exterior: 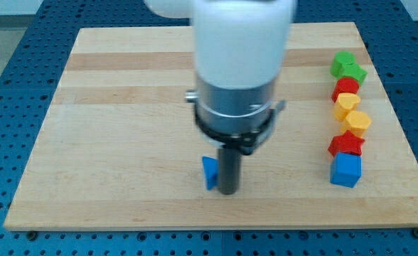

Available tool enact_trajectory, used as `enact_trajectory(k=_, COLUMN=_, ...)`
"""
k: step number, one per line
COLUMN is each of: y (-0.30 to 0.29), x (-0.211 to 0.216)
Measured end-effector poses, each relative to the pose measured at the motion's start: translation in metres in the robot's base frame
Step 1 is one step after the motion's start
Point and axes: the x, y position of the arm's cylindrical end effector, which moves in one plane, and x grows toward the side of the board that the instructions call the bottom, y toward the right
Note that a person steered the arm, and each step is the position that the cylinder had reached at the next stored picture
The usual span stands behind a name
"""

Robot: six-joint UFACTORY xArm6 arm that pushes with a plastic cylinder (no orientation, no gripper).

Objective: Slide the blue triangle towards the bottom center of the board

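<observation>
Blue triangle (210, 173), probably light, rigid and quick to pivot, sits near the board's (124, 192) bottom edge around its centre, my tip (227, 190) touching its right side, no claw fitted, coloured blocks (348, 117) lining the right edge.

Blue triangle (210, 173), near board's bottom center

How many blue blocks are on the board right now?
2. The blue triangle sits at bottom centre, against the left side of my tip. The blue cube ends the column of blocks at the view's right. The arm could hide others.
</observation>
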Motion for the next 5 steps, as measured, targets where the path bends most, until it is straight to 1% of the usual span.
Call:
enact_trajectory(k=1, y=-0.014, x=0.000)
enact_trajectory(k=2, y=0.044, x=-0.017)
enact_trajectory(k=3, y=0.061, x=-0.046)
enact_trajectory(k=4, y=0.014, x=-0.055)
enact_trajectory(k=5, y=-0.028, x=-0.052)
